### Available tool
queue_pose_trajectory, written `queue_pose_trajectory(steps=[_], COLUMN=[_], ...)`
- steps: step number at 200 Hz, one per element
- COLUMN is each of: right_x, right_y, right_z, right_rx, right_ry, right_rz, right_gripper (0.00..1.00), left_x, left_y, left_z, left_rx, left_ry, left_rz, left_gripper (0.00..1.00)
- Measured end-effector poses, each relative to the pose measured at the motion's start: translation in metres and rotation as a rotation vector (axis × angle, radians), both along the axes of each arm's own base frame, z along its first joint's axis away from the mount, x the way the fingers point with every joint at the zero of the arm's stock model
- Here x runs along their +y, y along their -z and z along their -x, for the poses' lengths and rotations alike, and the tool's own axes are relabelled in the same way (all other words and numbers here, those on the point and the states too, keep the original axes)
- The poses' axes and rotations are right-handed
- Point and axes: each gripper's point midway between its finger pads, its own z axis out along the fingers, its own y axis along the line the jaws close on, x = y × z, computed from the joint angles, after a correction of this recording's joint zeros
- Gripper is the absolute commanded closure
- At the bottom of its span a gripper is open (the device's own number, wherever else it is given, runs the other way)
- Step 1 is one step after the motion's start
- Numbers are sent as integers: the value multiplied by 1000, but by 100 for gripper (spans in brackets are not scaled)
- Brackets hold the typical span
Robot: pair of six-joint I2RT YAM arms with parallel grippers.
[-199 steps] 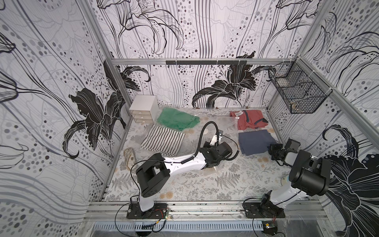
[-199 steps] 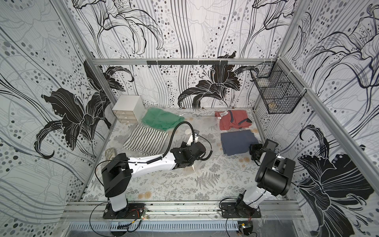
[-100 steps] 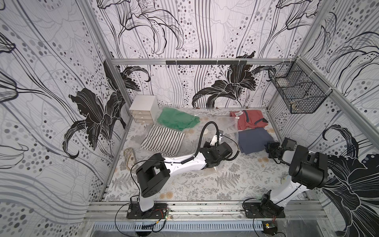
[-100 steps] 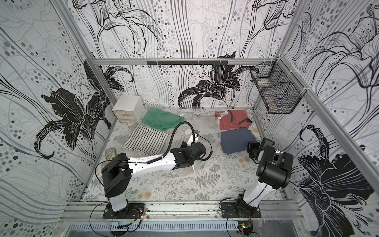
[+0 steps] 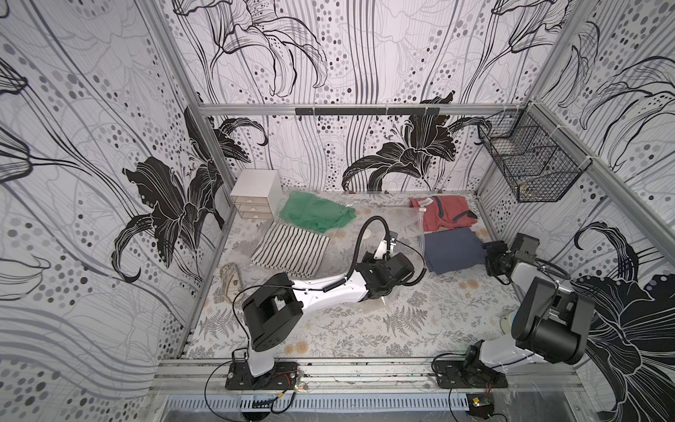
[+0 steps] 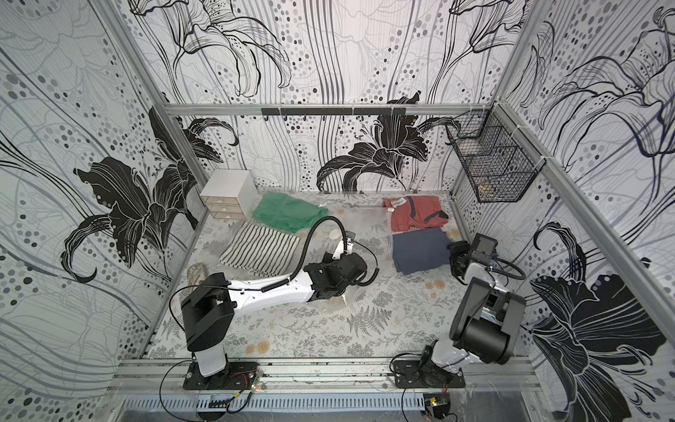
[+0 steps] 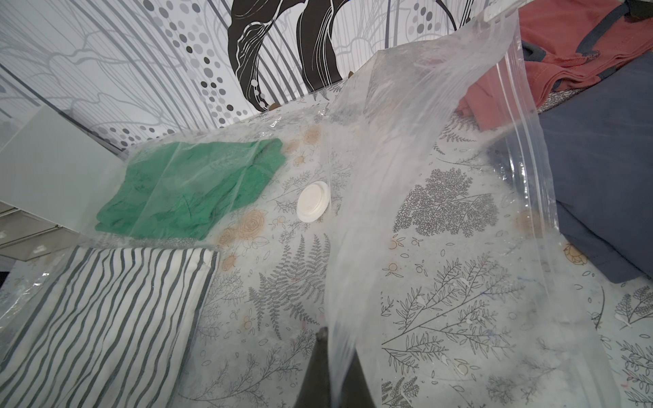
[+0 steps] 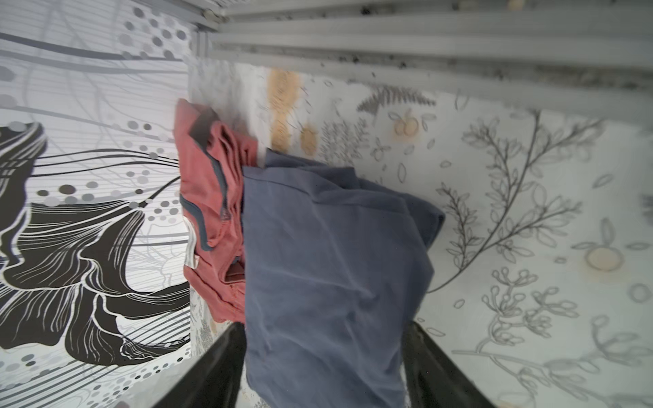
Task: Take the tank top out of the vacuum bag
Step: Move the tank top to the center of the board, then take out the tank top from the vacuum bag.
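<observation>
plastic vacuum bag (image 7: 427, 148), clear and crinkly

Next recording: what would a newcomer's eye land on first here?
The clear vacuum bag, a flap held up mid-table by the left gripper with shut jaws. Near the right wall, the right gripper has jaws open astride a folded navy garment beside a red garment.

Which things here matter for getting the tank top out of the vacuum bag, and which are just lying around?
In the job: vacuum bag, pinched by the left hand; green cloth and striped cloth inside it; blue garment, straddled by the open right hand; red top beside it.
Lying about: white drawer unit, wire basket.
</observation>
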Motion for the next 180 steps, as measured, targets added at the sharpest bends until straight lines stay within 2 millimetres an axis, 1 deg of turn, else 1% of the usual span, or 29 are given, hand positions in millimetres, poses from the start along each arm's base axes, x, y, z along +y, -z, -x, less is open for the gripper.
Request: queue_pose_trajectory(steps=[15,22,29,36,50,67,73,75,80,83,93,97,100,120,135,153,167,180], right_x=[0,4,12,25,66,137,163,168,190,199,233,241,251,289,308,327,339,348], right_y=[-25,-36,-45,-54,-71,-89,-93,-94,-96,-96,-93,-90,-87,-63,-48,-30,-17,-10], right_z=[0,0,-1,-3,-8,-11,-9,-8,-5,-3,7,10,13,26,26,22,20,15], right_rx=[-27,-41,-54,-70,-105,-168,-193,-196,-216,-225,-241,-242,-244,-211,-185,-160,-140,-143], right_ry=[-26,-45,-76,-119,-247,-460,-537,-550,-617,-642,-743,-766,-798,-904,-942,-977,-995,-1000], right_rz=[59,82,100,114,136,147,142,139,133,129,110,104,97,49,8,-26,-48,-66], right_gripper=[28,29,29,30,33,37,40,41,42,43,45,46,46,51,54,56,56,56], left_x=[0,0,0,0,0,0,0,0,-1,-1,-1,-2,-2,-3,-6,-7,-9,-12], left_y=[0,0,0,0,0,0,0,0,-1,-1,-1,-1,-2,-3,-4,-5,-5,-6], left_z=[0,0,0,0,0,0,0,0,0,0,-1,-1,-1,-1,0,0,1,3], left_rx=[0,0,0,0,0,-1,-1,-1,-2,-2,-4,-5,-5,-10,-14,-16,-18,-21], left_ry=[0,0,0,0,0,0,0,0,1,1,2,2,2,4,9,12,17,24], left_rz=[1,1,1,1,1,1,2,2,4,4,8,10,11,20,27,30,31,33], left_gripper=[100,100,100,100,100,100,100,100,100,100,100,100,100,100,100,100,100,100])
